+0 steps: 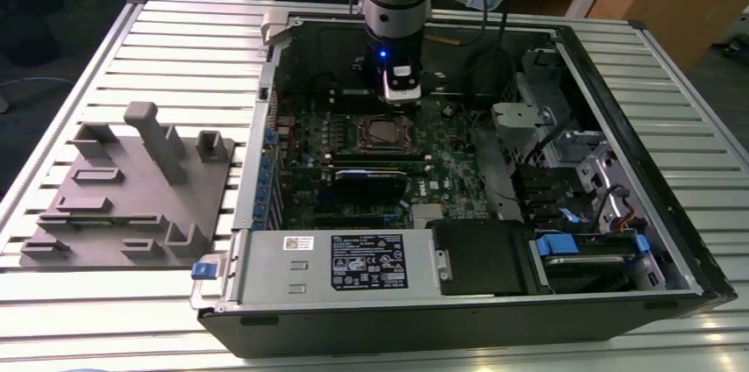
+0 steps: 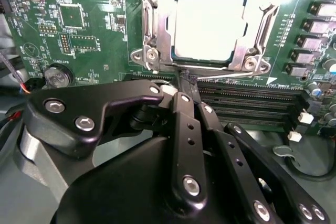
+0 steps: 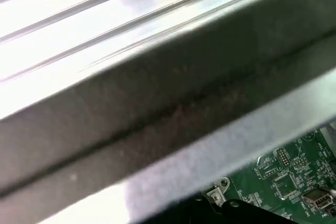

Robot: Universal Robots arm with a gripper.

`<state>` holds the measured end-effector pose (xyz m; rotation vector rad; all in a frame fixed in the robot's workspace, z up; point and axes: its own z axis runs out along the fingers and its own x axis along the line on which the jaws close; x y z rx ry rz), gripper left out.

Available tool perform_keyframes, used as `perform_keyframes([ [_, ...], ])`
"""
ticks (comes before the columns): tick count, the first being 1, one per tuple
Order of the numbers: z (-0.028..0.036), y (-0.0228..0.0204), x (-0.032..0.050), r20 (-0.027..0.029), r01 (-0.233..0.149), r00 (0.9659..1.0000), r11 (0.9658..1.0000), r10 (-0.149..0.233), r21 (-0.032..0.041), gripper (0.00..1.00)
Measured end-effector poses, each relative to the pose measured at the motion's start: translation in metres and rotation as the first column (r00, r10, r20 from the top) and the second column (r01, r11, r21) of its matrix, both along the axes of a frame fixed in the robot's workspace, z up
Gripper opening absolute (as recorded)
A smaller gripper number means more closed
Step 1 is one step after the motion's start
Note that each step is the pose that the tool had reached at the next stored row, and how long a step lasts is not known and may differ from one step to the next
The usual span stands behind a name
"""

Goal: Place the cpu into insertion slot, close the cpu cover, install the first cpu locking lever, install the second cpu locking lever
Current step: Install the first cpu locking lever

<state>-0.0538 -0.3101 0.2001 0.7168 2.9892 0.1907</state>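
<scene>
cpu (image 2: 210, 24) seated under cpu cover (image 2: 156, 24) | gripper (image 2: 187, 83) tips together at cover's edge | press low, steady; stay off memory slots (image 2: 247, 103)

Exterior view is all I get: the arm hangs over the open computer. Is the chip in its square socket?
Observer: Yes. In the second wrist view the cpu lies flat and seated, pale top up.
Operator: Is the metal frame closed over it?
Observer: It looks closed. The cover lies down around the cpu, and the chip's top shows through its cut-out.
Operator: What are the fingers doing?
Observer: The gripper is shut. Its tips are at the cover's edge, on the side next to the long black slots.
</scene>
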Motion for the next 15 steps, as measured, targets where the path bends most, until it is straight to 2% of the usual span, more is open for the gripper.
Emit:
perform_keyframes([
  [3,0.0001,0.0037,0.0,0.0001,0.003,1.0,1.0,-0.003,0.0001,0.11],
  [6,0.0001,0.0042,0.0,0.001,0.005,1.0,1.0,-0.005,-0.0001,0.11],
  [8,0.0001,0.0043,-0.0001,0.0066,0.005,1.0,1.0,-0.005,-0.0007,0.11],
  [10,-0.0001,0.0043,-0.0002,0.0182,0.005,0.9998,1.0,-0.005,-0.0028,0.11],
  [11,-0.0002,0.0043,-0.0003,0.022,0.005,0.9997,1.0,-0.005,-0.004,0.11],
  [15,-0.0002,0.0043,-0.0007,0.023,0.005,0.9997,1.0,-0.005,-0.0051,0.11],
])
